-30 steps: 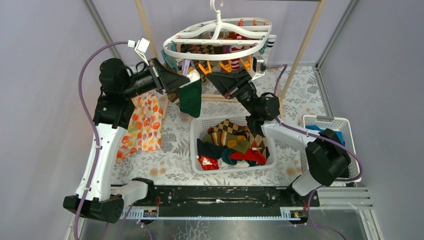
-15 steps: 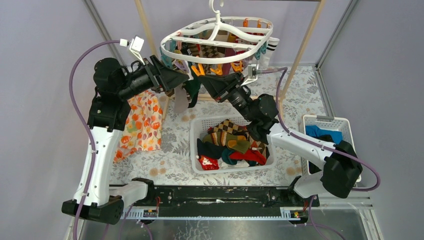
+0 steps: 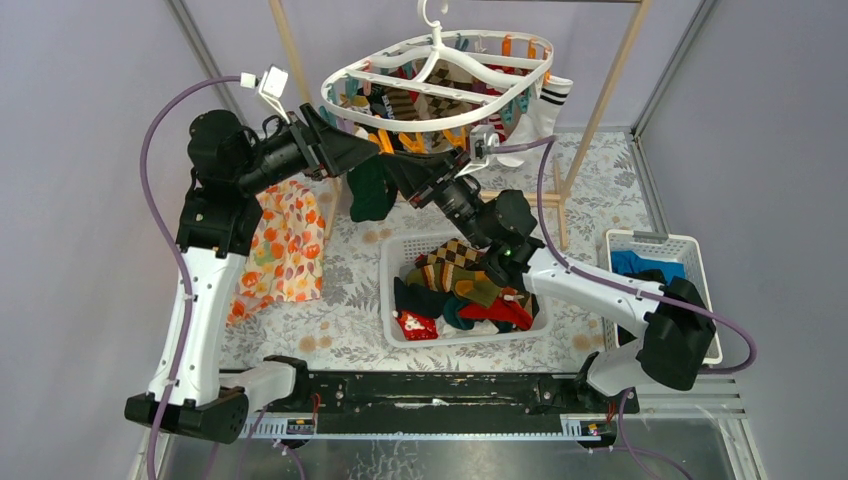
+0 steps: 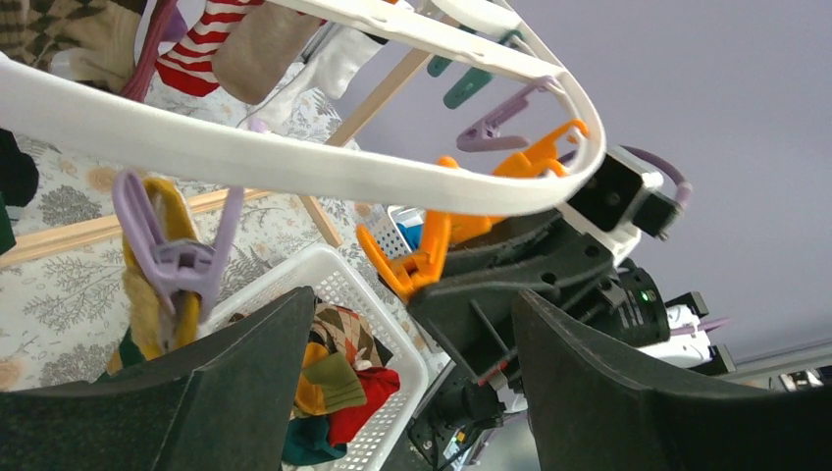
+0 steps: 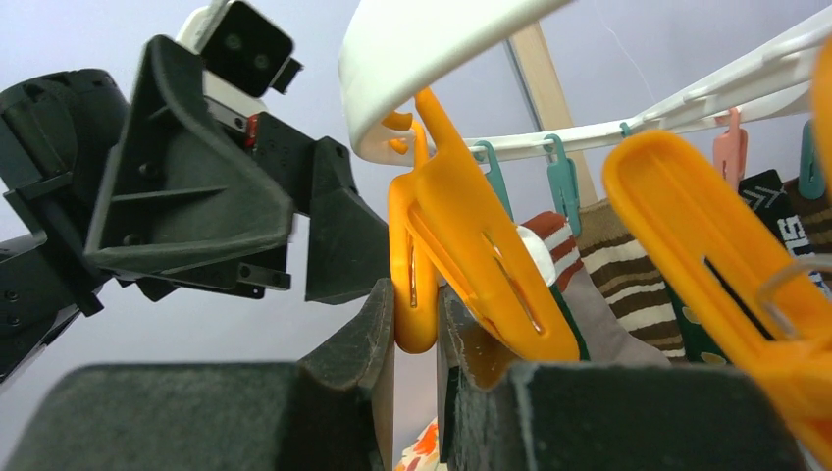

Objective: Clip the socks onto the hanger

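The white oval hanger (image 3: 440, 123) hangs tilted from its hook, with several socks clipped under it. My right gripper (image 3: 392, 165) reaches up to its near-left rim and is shut on the lower end of an orange clip (image 5: 417, 294), which also shows in the left wrist view as the orange clip (image 4: 422, 260). My left gripper (image 3: 372, 152) stands open right beside it, with nothing between its fingers (image 4: 226, 392). A dark green sock (image 3: 370, 190) hangs below the rim there. A purple clip (image 4: 177, 260) grips a mustard sock (image 4: 147, 294). More socks (image 3: 465, 290) lie in the basket.
The white basket (image 3: 385, 290) stands mid-table under the right arm. An orange floral cloth (image 3: 285, 245) hangs at the left. A second white basket (image 3: 690, 245) with blue clothes is at the right. Pale wooden rack posts (image 3: 600, 110) rise behind the hanger.
My left gripper has opened and let go of the dark green sock, which now hangs from the hanger. The right arm moved left to the orange clip, and the hanger tilted.
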